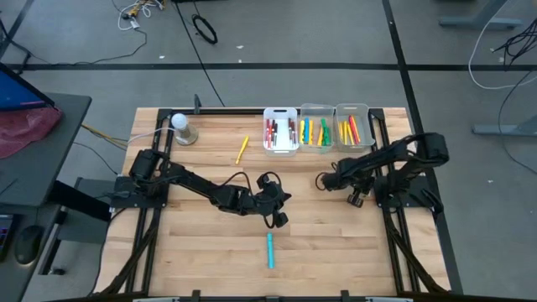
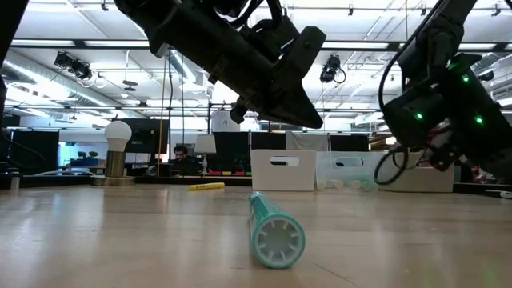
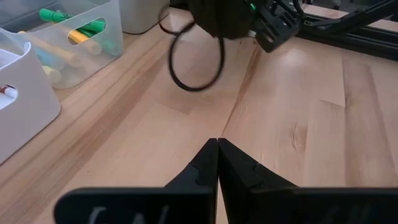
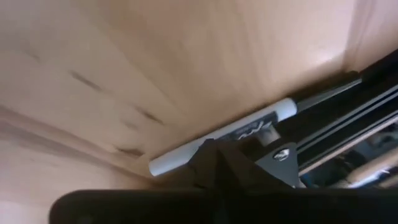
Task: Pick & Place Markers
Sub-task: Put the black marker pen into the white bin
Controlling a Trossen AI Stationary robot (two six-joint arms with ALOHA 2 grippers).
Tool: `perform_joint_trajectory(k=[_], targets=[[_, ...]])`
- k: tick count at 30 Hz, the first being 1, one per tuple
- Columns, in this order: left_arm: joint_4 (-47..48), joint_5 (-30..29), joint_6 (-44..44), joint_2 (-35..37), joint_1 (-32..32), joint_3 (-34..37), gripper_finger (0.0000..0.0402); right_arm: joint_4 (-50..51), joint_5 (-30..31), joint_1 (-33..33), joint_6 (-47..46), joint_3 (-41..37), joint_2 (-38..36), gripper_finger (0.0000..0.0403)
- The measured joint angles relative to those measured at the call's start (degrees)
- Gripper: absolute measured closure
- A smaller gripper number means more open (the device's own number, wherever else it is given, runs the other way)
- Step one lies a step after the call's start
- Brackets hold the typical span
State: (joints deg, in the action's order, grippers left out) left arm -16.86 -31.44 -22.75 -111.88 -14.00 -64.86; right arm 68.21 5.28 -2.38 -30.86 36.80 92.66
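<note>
A cyan marker [image 1: 270, 250] lies lengthwise on the wood near the table's near edge, its end facing the low view [image 2: 276, 234]. A yellow marker [image 1: 242, 148] [image 2: 206, 186] lies by the far bins. My left gripper [image 1: 285, 201] [image 3: 217, 152] hangs shut and empty above mid-table, past the cyan marker's far end. My right gripper [image 1: 325, 180] [image 4: 214, 152] hovers to its right, shut and empty near a white-barrelled marker [image 4: 249, 127]. More markers stand in the white bin [image 1: 281, 130] and two clear bins [image 1: 316, 127] [image 1: 352, 126]. My right gripper holds nothing; the white-barrelled marker is just beyond its fingertips. The fingers point at the marker, which sticks out to both sides. It lies on the wood by the frame rail.
A lamp with a white bulb [image 1: 181, 126] stands at the far left corner. Black frame rails [image 1: 382, 151] run along the table's right side. A cable loop [image 3: 196, 56] hangs below the right arm. Bare wood [image 1: 201, 243] lies left and right of the cyan marker.
</note>
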Motion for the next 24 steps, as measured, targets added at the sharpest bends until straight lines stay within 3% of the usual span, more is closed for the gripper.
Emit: perform_joint_trajectory(k=[11, 15, 19, 24], targets=[[0.0, 0.0, 0.0, 0.0, 0.0, 0.0, 0.0388, 0.2, -0.3, 5.1, 3.9, 0.4, 9.5, 0.0401], [-0.1, 0.0, 0.0, 0.0, 0.1, 0.0, 0.0388, 0.8, 0.6, 7.5, 5.5, 3.3, 8.9, 0.0401], [-0.1, 0.0, 0.0, 0.0, 0.2, 0.0, 0.0388, 1.9, 5.4, 10.4, 6.0, 8.7, 6.9, 0.0402], [-0.1, 0.0, 0.0, 0.0, 0.2, 0.0, 0.0388, 7.0, 7.8, 8.9, 1.2, 11.1, 5.9, 0.0397]])
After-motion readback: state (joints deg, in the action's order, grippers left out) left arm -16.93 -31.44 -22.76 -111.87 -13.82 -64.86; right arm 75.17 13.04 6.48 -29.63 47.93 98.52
